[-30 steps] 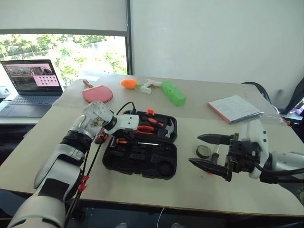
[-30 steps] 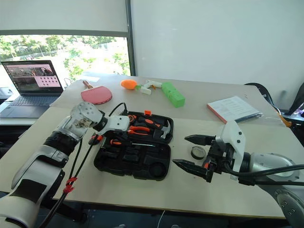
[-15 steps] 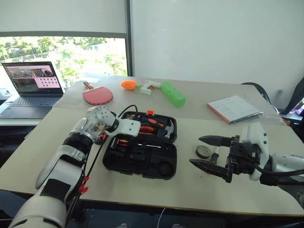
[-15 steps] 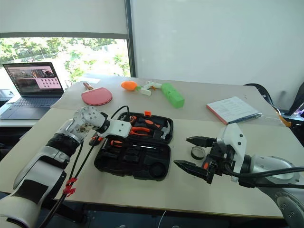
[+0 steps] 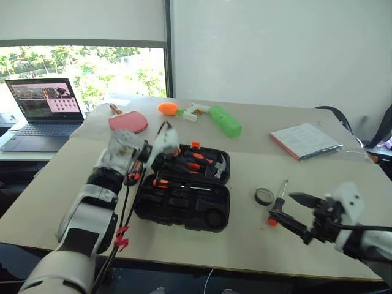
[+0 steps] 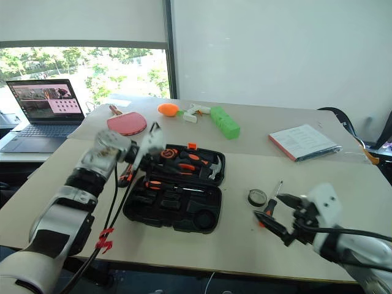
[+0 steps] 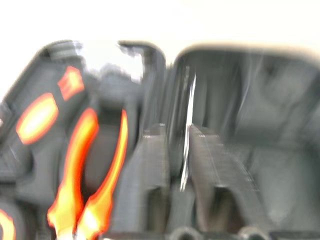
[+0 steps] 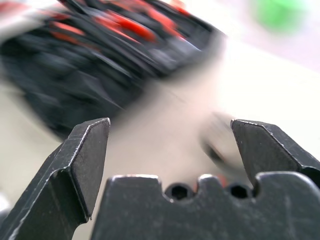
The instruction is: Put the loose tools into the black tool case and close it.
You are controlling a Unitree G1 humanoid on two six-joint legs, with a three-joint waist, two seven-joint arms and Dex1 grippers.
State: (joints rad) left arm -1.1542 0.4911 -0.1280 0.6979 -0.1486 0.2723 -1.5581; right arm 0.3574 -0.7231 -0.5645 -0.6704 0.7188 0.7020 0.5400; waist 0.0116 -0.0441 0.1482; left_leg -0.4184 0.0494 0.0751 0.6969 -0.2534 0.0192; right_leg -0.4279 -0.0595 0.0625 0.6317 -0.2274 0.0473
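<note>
- Left eye view: the black tool case [image 5: 184, 191] lies open on the table [image 5: 73, 184], left of centre, its far half filled with orange-and-black tools. The left gripper [image 5: 164, 142] hangs above the case's far-left corner; whether its fingers are apart I cannot tell here. To the right of the case a small round black tape roll [image 5: 264, 196] and a black-and-orange screwdriver [image 5: 277, 204] lie just beside each other on the table. The right gripper [image 5: 297, 213] is near the table's near-right edge, its fingers spread wide and holding nothing, close to the screwdriver's handle.
- Right eye view: farther off lie a red paddle [image 6: 127, 123], a green block [image 6: 225, 122], a booklet [image 6: 304, 142] to the right and a laptop [image 6: 38, 109] to the far left.
- Left wrist view: blurred; the two fingers [image 7: 145, 170] stand slightly apart with nothing between them, over the case's recesses and orange pliers [image 7: 90, 170].
- Right wrist view: the fingers [image 8: 85, 160] are wide apart and empty; beyond them, blurred, the open case.
</note>
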